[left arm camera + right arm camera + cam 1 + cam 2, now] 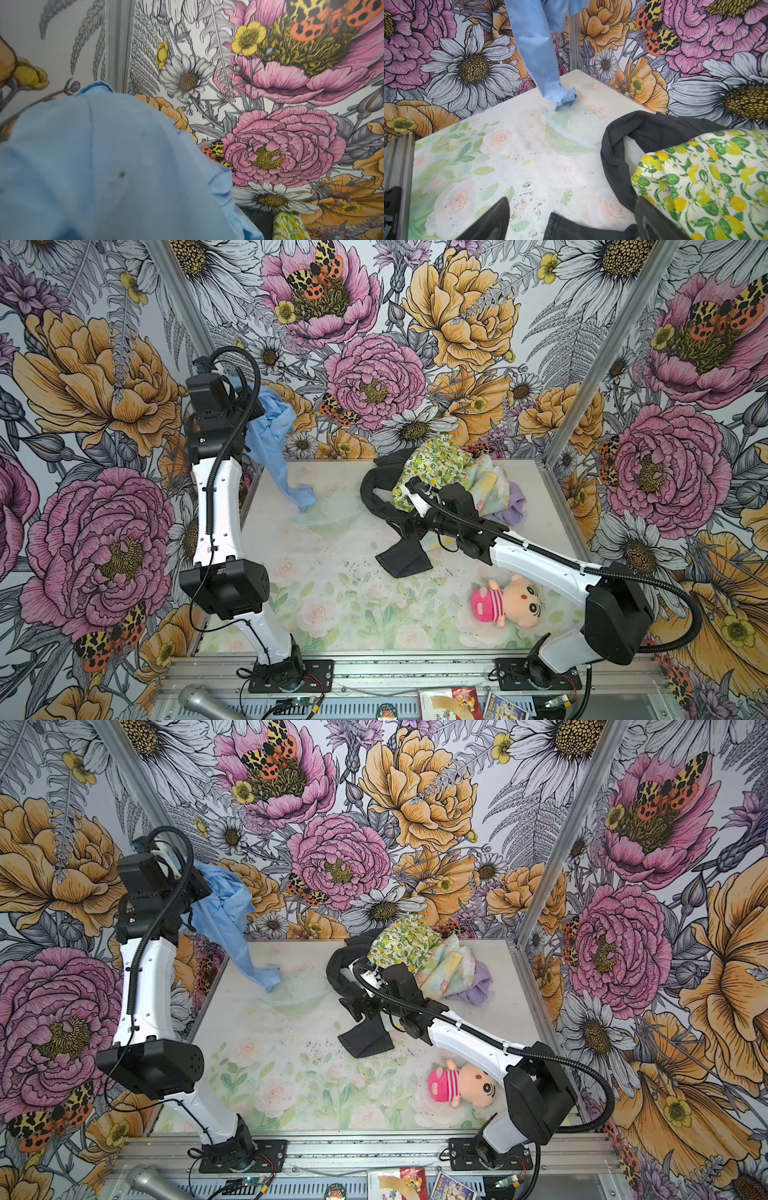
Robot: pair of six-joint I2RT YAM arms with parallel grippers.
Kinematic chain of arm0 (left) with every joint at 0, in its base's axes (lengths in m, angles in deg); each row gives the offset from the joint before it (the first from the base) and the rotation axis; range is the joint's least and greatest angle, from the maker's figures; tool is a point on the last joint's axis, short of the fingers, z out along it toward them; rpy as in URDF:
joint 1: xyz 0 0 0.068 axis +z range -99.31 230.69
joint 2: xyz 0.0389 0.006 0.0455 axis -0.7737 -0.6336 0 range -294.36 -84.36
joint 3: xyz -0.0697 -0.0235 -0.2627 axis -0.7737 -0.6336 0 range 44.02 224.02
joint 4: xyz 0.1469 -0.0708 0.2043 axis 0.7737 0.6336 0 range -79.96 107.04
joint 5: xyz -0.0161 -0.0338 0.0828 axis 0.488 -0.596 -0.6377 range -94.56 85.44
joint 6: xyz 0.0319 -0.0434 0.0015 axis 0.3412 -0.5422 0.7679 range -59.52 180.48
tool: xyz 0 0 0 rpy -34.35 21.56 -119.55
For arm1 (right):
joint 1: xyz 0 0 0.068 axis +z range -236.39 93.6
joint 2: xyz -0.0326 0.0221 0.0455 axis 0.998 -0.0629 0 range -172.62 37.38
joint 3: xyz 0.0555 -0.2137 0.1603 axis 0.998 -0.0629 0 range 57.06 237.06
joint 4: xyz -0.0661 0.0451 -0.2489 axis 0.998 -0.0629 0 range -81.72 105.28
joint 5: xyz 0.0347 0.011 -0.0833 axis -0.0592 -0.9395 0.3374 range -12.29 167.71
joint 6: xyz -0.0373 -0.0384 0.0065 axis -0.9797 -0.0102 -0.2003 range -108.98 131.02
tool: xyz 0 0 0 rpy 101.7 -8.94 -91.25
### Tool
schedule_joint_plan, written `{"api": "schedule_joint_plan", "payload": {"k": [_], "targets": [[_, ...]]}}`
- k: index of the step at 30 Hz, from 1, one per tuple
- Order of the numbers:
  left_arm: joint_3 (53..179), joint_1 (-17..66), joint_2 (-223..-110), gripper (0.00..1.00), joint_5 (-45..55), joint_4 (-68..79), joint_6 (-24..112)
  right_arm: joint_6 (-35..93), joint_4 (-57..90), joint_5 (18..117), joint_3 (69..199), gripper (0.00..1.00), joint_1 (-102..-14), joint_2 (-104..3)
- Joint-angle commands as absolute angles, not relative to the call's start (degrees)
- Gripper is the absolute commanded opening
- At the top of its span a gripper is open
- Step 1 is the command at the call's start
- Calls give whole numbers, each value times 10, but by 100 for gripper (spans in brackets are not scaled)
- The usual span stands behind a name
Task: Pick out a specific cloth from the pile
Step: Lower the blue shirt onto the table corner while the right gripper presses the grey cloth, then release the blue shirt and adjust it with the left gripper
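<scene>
Left of pile (453, 477), long thin cloth (270, 439)

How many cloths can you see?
5: blue cloth hanging from the left gripper; black cloth, lemon cloth, floral cloth, lilac cloth in the pile. More may hide underneath.

No text can be read with certainty. The picture booklets (451, 702) at the front rail show no legible words. A small printed label (395, 223) on a black part in the right wrist view is too blurred to read.

1. Floral wallpaper (374, 381) covers the walls at nine, twelve and three o'clock.
2. Aluminium posts (598, 348) stand at eleven and one o'clock.
3. The tabletop (332, 593) shows pale roses; a metal rail (415, 672) lies at six o'clock.
</scene>
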State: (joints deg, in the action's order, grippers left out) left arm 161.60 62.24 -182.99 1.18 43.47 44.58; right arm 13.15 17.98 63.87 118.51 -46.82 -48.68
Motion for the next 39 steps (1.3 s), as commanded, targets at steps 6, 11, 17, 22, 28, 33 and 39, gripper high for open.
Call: {"api": "schedule_joint_plan", "payload": {"k": [6, 11, 17, 22, 28, 33, 39], "targets": [[1413, 594, -1696, 0, -6, 360, 438, 157, 222, 662, 1120, 95, -466, -424], [1323, 587, -1672, 0, -28, 346, 431, 161, 224, 674, 1084, 95, -466, -386], [1265, 571, -1681, 0, -44, 341, 429, 169, 224, 687, 1058, 95, -466, -359], [1240, 529, -1706, 0, -67, 338, 436, 171, 226, 696, 1047, 95, -466, -356], [1194, 489, -1737, 0, -74, 328, 416, 170, 226, 704, 1043, 95, -466, -354], [1148, 465, -1778, 0, -73, 325, 392, 168, 228, 711, 1040, 95, -467, -356], [1116, 450, -1871, 0, -67, 309, 363, 170, 234, 713, 1037, 95, -467, -358]]}}
